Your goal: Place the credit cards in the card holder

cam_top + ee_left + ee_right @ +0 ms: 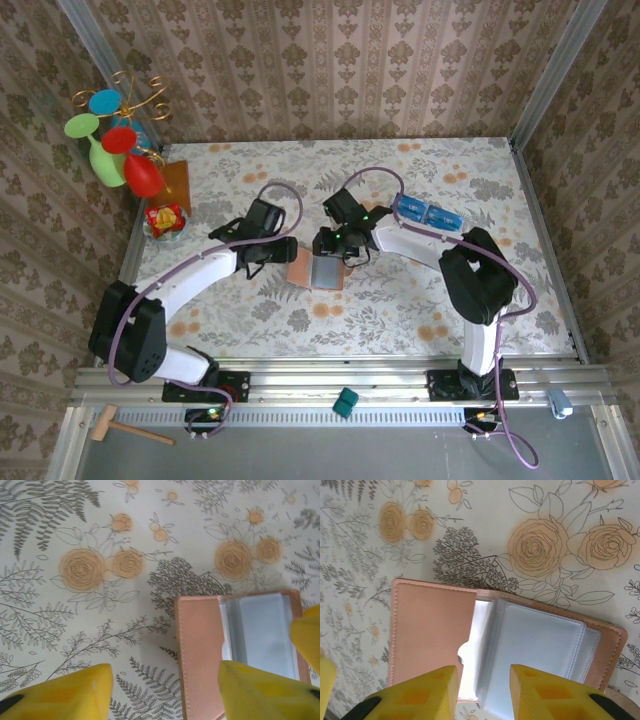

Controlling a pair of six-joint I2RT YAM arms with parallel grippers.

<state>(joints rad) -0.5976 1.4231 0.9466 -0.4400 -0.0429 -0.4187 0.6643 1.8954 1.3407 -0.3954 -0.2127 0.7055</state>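
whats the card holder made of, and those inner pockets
Card holder: looks like pinkish-brown leather or faux leather, matte, with a fine grain and a stitched edge; which of the two is unclear. Inner pockets: probably soft clear plastic, glossy, with pressed seams and pale glare.

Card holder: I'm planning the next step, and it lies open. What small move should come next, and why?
Probably move the right claw to the credit cards and grasp one: the card holder lies open, sleeves bare, and that claw looks empty.

Lab test cell; wallpapered walls (300, 70); aluminium rail (350, 385)
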